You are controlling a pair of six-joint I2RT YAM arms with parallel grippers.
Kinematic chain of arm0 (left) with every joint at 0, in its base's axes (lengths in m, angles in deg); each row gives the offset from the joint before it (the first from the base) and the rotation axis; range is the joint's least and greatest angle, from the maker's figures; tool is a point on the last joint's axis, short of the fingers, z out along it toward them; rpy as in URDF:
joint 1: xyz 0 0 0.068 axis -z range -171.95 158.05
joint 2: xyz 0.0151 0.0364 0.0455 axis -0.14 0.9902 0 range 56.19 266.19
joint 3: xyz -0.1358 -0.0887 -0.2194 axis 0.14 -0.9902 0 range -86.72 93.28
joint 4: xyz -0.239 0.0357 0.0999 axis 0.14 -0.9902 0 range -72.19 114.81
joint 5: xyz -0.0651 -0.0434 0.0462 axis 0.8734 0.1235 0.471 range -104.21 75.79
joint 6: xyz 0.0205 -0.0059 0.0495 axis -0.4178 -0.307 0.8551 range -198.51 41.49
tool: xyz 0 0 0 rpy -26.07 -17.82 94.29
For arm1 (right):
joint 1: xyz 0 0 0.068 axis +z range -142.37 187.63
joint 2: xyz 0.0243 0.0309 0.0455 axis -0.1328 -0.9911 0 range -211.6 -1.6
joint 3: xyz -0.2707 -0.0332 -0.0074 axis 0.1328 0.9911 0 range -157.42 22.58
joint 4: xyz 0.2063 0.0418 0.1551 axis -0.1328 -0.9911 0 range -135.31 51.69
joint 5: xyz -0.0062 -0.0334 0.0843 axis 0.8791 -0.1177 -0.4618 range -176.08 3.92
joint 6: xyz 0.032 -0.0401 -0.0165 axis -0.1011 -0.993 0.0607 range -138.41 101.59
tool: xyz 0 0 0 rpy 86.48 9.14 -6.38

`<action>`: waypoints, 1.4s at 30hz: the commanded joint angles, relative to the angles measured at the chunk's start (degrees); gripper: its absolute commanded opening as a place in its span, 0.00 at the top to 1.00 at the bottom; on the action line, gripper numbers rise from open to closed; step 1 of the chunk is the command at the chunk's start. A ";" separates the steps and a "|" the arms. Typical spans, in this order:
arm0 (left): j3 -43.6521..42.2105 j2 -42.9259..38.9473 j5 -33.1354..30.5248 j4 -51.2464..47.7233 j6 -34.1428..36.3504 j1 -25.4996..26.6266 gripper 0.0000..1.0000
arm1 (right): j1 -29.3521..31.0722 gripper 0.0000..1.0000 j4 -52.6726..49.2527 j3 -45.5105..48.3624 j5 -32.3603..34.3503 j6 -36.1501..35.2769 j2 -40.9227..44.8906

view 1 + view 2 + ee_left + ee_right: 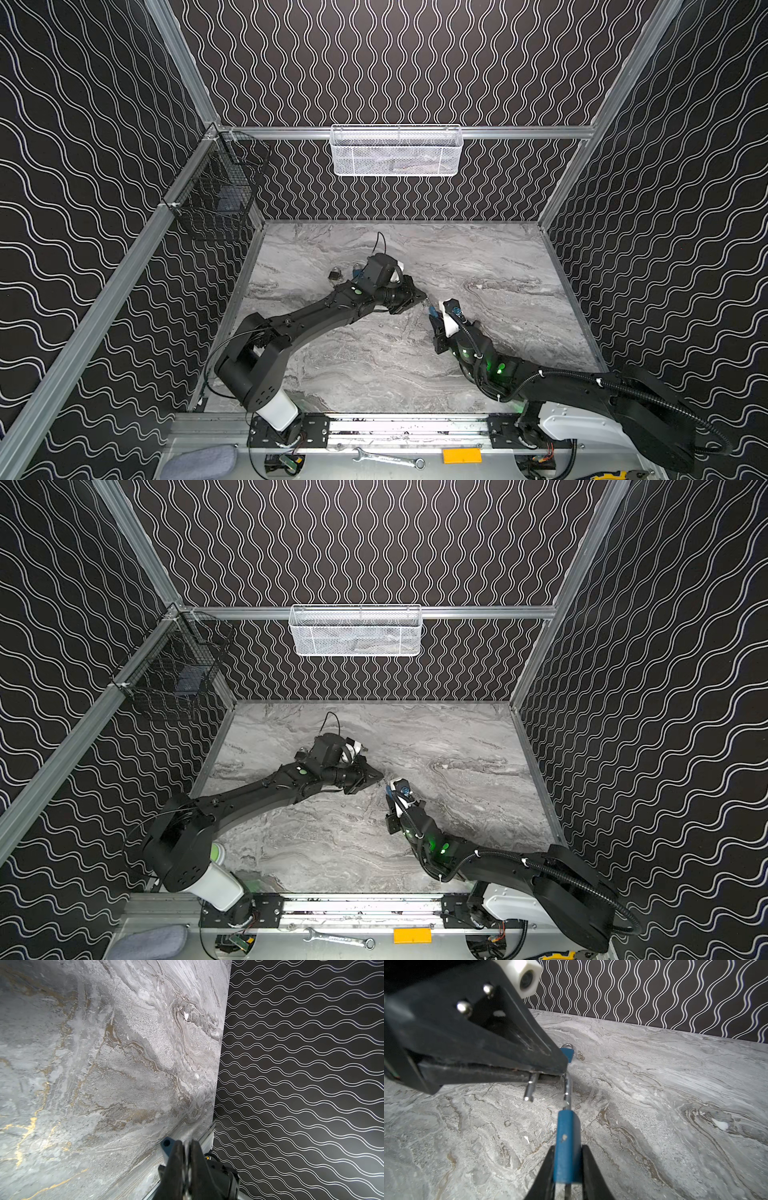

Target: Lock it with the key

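A blue padlock (566,1147) hangs just above the marble table (654,1105), held between my two grippers. My right gripper (566,1159) is shut on its body, a finger pressed to each side. The silver shackle (568,1091) is open, and its free leg (530,1091) sticks out to one side. My left gripper (564,1073) is shut on the shackle's bend. The left wrist view shows that gripper (187,1142) pinching silver metal, with the blue padlock (166,1146) behind it. Both grippers (424,298) (432,311) meet mid-table. A small key (579,1056) lies on the table farther back.
A second blue padlock (568,1054) lies beside the small key, and a black padlock (334,274) rests left of it behind my left arm. A white mesh basket (397,151) hangs on the back wall and a black wire basket (216,191) on the left wall.
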 commanded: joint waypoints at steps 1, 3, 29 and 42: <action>-0.63 0.39 2.12 3.55 -0.42 -0.09 1.00 | -0.49 0.83 1.98 -0.16 0.13 0.54 0.86; -1.29 0.61 2.64 4.80 -0.70 -0.05 1.00 | -1.09 0.86 1.49 -0.40 -1.33 0.52 1.35; -12.72 1.51 5.24 33.11 11.39 -0.20 1.00 | -24.80 0.93 -15.90 -10.72 -45.11 23.67 8.62; -14.34 4.69 6.36 40.83 13.40 -0.15 1.00 | -32.18 0.93 -13.23 -11.44 -56.87 35.23 8.41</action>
